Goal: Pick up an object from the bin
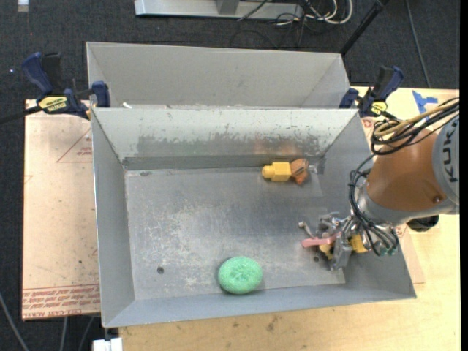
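Bright even light, soft shadows, perhaps slight glare on bin (219,134).

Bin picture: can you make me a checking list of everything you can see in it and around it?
Surface: grey bin floor, scuffed and mostly bare.
Job's things: green round ball near the front wall; yellow block beside an orange piece at the back wall; small pink thing on the right.
Clutter: blue-and-black clamps at the bin's left and right; blue tape on the table at the right.
Gripper: gripper is low at the bin's right side, right next to the small pink thing; a hold cannot be told.
Cables: arm cables loop over the robot's orange cover; floor cables lie behind the bin.
Surroundings: dark carpet and a pale metal bar.
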Robot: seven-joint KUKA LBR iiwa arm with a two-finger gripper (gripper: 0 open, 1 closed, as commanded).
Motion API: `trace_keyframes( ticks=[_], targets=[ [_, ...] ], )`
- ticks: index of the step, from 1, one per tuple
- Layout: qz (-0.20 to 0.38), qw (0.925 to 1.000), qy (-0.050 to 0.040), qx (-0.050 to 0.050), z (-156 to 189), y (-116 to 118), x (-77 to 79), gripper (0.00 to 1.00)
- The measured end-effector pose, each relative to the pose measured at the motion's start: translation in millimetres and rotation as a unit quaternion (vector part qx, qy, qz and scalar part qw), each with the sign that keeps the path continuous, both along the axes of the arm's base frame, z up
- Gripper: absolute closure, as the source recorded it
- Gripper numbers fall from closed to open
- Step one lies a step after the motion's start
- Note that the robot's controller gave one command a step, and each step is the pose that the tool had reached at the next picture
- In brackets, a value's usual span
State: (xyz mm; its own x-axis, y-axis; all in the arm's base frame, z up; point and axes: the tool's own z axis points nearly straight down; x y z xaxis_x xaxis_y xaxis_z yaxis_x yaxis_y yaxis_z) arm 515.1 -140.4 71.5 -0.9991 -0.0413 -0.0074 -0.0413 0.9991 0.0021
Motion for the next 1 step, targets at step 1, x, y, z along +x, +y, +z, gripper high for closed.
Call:
trace_keyframes(
  ticks=[1],
  targets=[
    [0.000,1.0000,0.0000,0.000,0.0,0.0,0.0,1.00]
  ],
)
